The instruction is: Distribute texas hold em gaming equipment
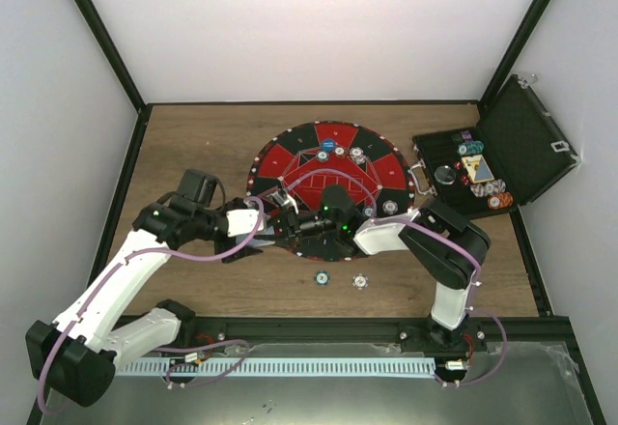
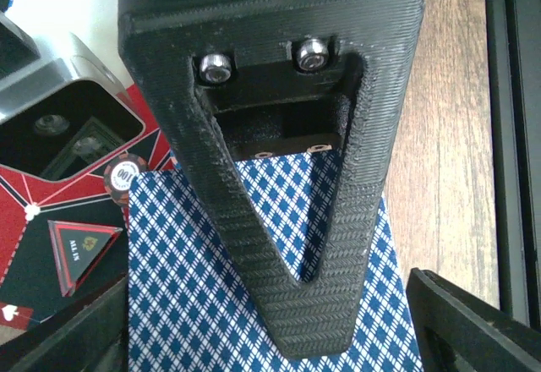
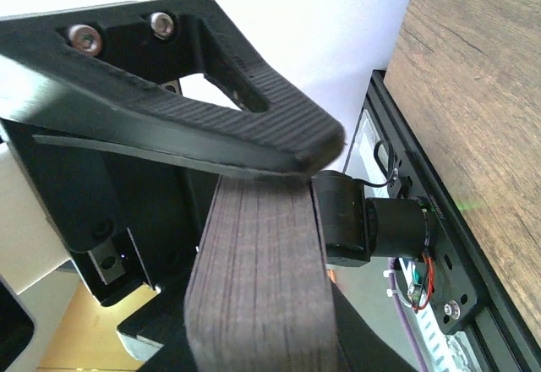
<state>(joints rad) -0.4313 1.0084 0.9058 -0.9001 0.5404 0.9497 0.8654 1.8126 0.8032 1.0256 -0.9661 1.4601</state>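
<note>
Dealing step: the right claw point(image 3: 292, 211) clamps the deck of playing cards point(image 3: 262, 287) between its jaws. The left claw point(image 2: 270, 347) stands wide, fingers point(image 2: 473, 321) flanking the top card point(image 2: 211, 287) ahead of it. Next, it should probably pinch that single card and slide it free.

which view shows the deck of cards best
Left wrist: the deck shows its blue-and-white diamond back across the lower frame, partly behind a black finger. Right wrist shows only its stacked edge, clamped. In the top view it is lost among the arms.
</note>
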